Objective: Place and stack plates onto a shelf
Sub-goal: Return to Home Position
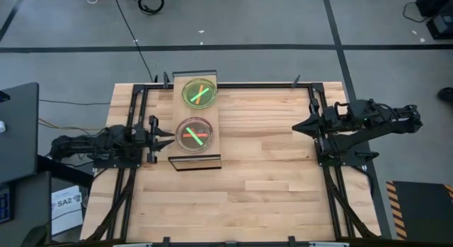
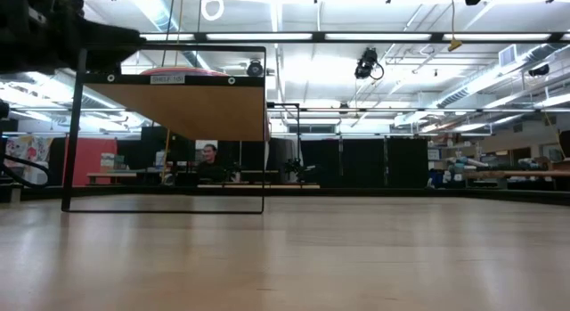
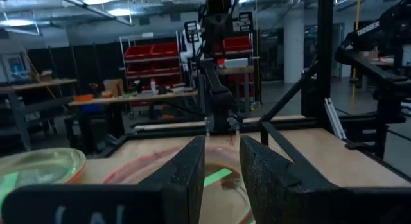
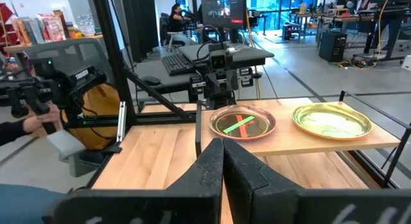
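Right pincer [image 4: 223, 150] clenched empty, left pincer [image 3: 223, 147] released beside the shelf [image 1: 210, 153]. Plates [image 1: 199, 93] look all stacked, so only homing is left.

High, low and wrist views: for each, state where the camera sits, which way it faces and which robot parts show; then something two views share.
High view: overhead, straight down; both arms, left hand and right hand flanking the shelf.
Low view: tabletop height, level into the room; shelf underside, dark arm part.
Left wrist view: behind the left hand, facing the right arm; own open fingers.
Right wrist view: behind the right hand, facing the left arm; own shut fingers.
Shared: both wrist views show the pinkish stack and green stack.
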Action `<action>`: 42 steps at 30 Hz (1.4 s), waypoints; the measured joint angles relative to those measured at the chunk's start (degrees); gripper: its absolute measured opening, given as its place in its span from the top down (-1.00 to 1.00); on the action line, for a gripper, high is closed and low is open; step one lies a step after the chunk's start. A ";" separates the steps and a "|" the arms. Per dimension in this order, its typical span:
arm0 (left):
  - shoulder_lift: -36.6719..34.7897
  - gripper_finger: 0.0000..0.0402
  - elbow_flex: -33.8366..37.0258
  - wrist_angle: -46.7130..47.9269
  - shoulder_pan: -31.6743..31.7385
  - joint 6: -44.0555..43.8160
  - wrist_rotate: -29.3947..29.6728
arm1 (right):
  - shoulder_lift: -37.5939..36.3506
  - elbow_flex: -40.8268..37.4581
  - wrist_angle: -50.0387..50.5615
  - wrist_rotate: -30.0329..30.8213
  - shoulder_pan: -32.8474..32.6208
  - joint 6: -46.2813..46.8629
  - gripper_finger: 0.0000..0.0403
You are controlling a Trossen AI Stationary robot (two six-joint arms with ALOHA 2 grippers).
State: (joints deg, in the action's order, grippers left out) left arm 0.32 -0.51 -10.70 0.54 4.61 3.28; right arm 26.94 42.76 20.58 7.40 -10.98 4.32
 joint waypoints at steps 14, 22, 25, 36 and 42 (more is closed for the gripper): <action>0.04 0.48 0.04 2.03 0.00 -0.52 0.03 | -5.06 -7.95 -0.74 -0.04 -0.01 -1.75 0.92; 0.04 0.48 0.07 2.04 0.00 -0.05 0.05 | -18.71 -23.14 -8.82 -0.05 -0.02 0.61 0.92; 0.04 0.48 0.07 2.04 0.00 0.19 0.06 | -24.48 -25.72 -8.99 0.25 -0.02 0.25 0.92; 0.42 0.48 0.11 3.17 0.00 0.10 0.16 | -26.82 -33.45 -19.67 2.09 1.02 -4.18 0.92; 0.84 0.48 0.11 3.42 0.00 -1.13 0.34 | -26.82 -41.83 -32.05 0.15 2.15 -4.10 0.92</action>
State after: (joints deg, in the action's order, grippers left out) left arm 1.16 -0.40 -7.29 0.54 3.48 3.61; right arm 0.12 0.94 -11.48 7.55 -8.83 0.22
